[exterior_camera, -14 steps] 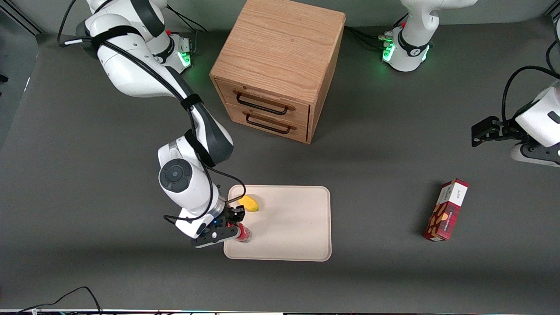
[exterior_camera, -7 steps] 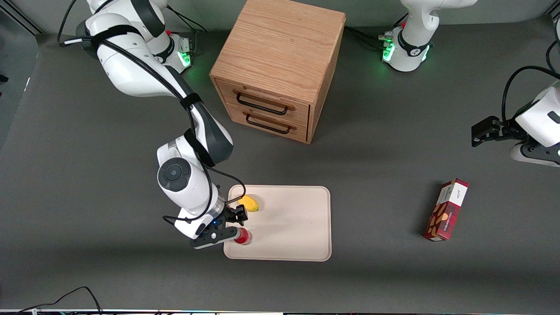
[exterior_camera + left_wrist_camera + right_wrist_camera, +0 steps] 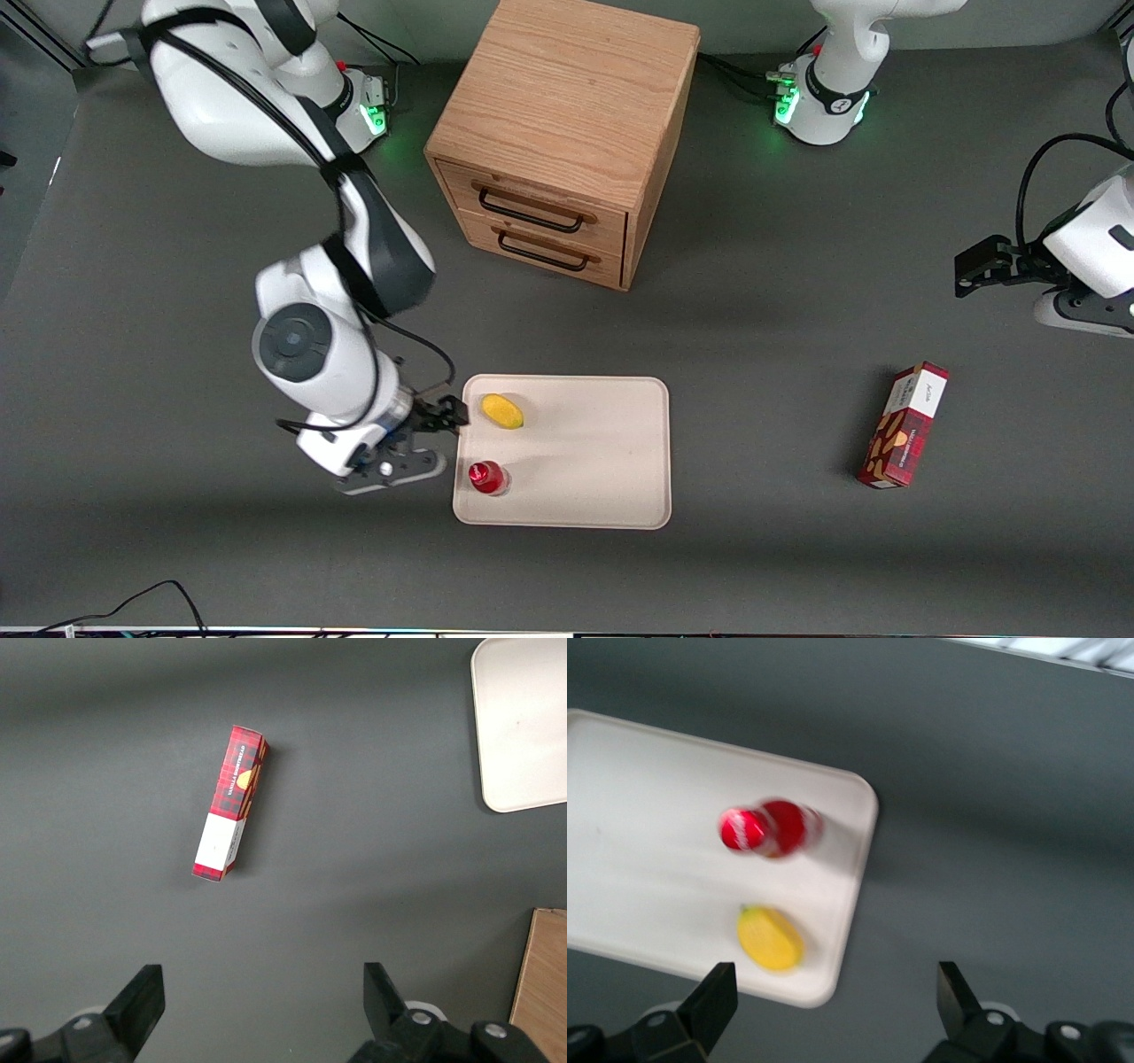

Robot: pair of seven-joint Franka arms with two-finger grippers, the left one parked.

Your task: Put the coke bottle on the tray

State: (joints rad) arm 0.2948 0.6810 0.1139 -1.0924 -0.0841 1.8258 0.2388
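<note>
1. My right arm reaches from its base down toward the front camera, elbow bent and the forearm angled steeply downward.
2. The wrist points down, with the hand (image 3: 423, 440) hanging above the worktop at the working arm's end.
3. In the wrist view, both fingers (image 3: 713, 999) are spread wide apart with nothing between them.

A robot laboratory with a test table

White arm bases (image 3: 819, 97) with green lights stand on a dark grey table (image 3: 762, 354) beside a wooden drawer cabinet (image 3: 563, 133); the gripper (image 3: 416, 443) hangs nearer to the camera than the cabinet.
</note>
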